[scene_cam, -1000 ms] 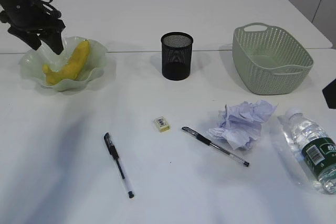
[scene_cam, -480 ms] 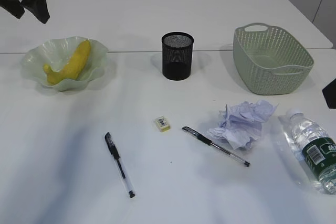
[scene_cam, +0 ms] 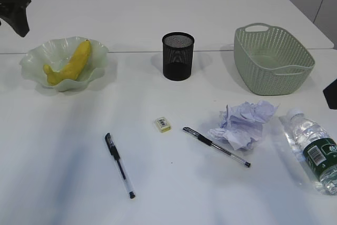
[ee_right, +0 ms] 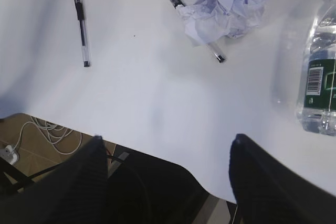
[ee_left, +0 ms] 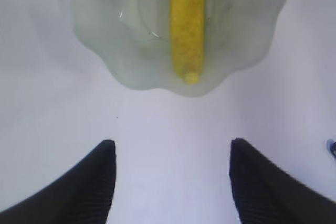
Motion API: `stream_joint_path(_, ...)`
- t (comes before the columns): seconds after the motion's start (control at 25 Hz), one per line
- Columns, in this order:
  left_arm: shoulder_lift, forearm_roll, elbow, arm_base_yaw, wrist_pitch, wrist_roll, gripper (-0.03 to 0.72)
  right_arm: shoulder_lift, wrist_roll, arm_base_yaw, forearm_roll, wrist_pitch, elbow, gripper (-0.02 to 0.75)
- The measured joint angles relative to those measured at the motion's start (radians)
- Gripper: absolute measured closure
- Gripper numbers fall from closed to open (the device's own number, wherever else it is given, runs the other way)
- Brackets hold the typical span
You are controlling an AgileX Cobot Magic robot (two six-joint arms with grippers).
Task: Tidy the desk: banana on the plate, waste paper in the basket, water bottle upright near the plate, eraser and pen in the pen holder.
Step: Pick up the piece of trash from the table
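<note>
A yellow banana (scene_cam: 70, 64) lies in the wavy pale green plate (scene_cam: 36, 56) at the left; both show in the left wrist view, the banana (ee_left: 186, 24) and the plate (ee_left: 115, 30). My left gripper (ee_left: 170, 150) is open and empty, above the table beside the plate. Crumpled waste paper (scene_cam: 243, 124) lies beside one pen (scene_cam: 216, 147). A second pen (scene_cam: 119, 165) and a yellow eraser (scene_cam: 162, 124) lie mid-table. The water bottle (scene_cam: 315, 150) lies on its side at the right. The black mesh pen holder (scene_cam: 177, 56) and green basket (scene_cam: 274, 59) stand behind. My right gripper (ee_right: 165, 142) is open, over the front edge.
The right wrist view shows the table's front edge, with cables (ee_right: 37, 132) on the floor below. A seam runs across the table behind the holder and basket. A dark bit of the right arm (scene_cam: 331, 93) shows at the right edge.
My left gripper has lifted away from the plate and moved up and to the left, almost out of the exterior view. The banana stays in the plate. Nothing else has moved.
</note>
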Motion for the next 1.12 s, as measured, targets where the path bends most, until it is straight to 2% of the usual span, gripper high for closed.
stream_joint_path(0.44, -0.187, 0.028, 0.149, 0.0, 0.0, -0.064, 0.201, 0.0, 0.0, 0.0, 0.0, 0.0, 0.0, 0.202)
stream_joint_path(0.68, -0.319, 0.1, 0.347, 0.0, -0.025, -0.124, 0.201, 0.0, 0.0, 0.0, 0.0, 0.0, 0.0, 0.202)
stream_joint_path(1.12, -0.526, 0.123, 0.689, 0.0, -0.301, -0.214, 0.201, 0.0, -0.006, 0.0, 0.0, 0.001, 0.0, 0.202)
